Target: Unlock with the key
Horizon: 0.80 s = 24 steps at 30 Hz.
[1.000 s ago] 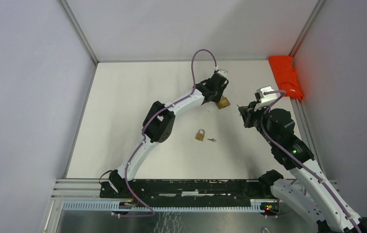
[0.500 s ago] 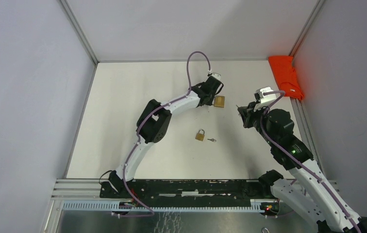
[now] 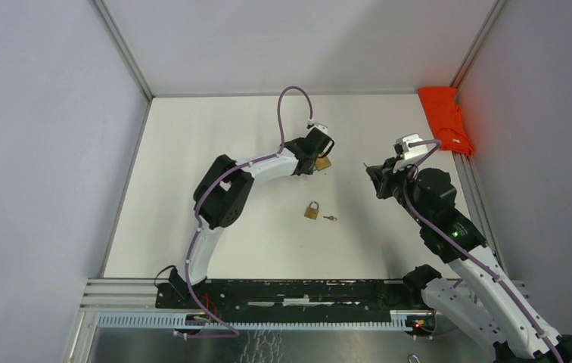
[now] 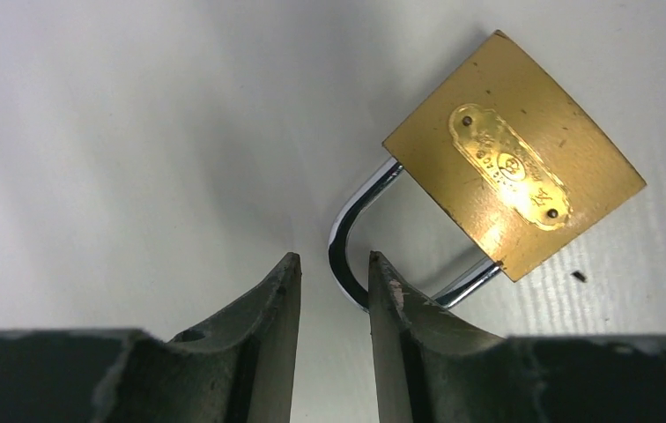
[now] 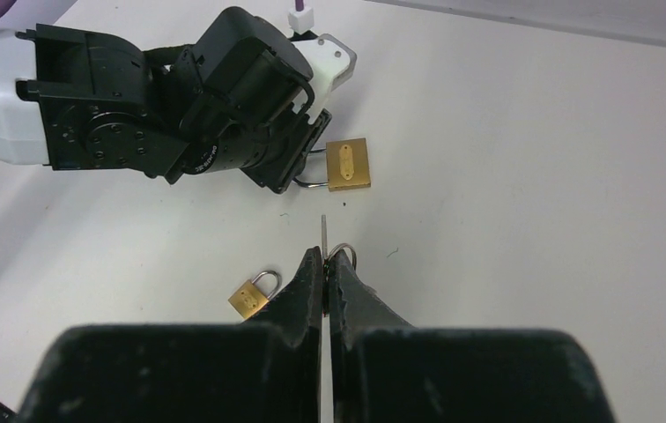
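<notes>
1. Left wrist view: the left gripper (image 4: 334,282) is part shut; the padlock's shackle is between its fingertips, mid-bench toward the far edge.
2. The right gripper (image 5: 325,264) clenches the key (image 5: 323,231); pin the padlock body first, then line the blade with the keyhole.

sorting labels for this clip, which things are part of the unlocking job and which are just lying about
In use: key in right pincer; large padlock at left pincer.
Lying about: small padlock, loose small key, red cloth.
</notes>
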Each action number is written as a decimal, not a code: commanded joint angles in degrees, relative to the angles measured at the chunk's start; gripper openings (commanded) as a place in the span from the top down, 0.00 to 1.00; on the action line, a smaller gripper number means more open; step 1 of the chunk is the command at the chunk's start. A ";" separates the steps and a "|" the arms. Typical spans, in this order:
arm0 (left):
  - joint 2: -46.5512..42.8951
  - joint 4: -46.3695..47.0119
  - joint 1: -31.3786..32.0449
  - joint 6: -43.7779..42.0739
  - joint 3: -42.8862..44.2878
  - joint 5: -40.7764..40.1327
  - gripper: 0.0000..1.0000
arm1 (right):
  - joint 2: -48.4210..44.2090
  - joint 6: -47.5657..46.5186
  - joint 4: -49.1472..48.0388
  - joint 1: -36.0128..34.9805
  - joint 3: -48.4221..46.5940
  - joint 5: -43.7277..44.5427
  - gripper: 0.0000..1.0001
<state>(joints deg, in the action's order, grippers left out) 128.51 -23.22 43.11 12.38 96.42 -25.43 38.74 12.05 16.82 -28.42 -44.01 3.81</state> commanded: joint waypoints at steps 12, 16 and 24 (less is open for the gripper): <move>-2.70 -3.26 -6.55 -4.09 -2.27 6.83 0.56 | 0.81 1.36 -4.40 0.12 0.93 -2.62 1.00; -5.40 -5.36 -6.48 -3.31 -1.03 12.10 0.57 | 0.56 1.34 -4.34 0.12 1.20 -2.36 1.00; -10.99 -7.45 -4.47 -2.70 -0.23 17.06 0.46 | 0.12 1.65 -5.36 0.15 2.50 -2.73 1.00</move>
<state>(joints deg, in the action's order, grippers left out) 122.32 -28.67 36.97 11.03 94.13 -11.70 39.48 12.82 14.55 -28.42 -42.13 1.50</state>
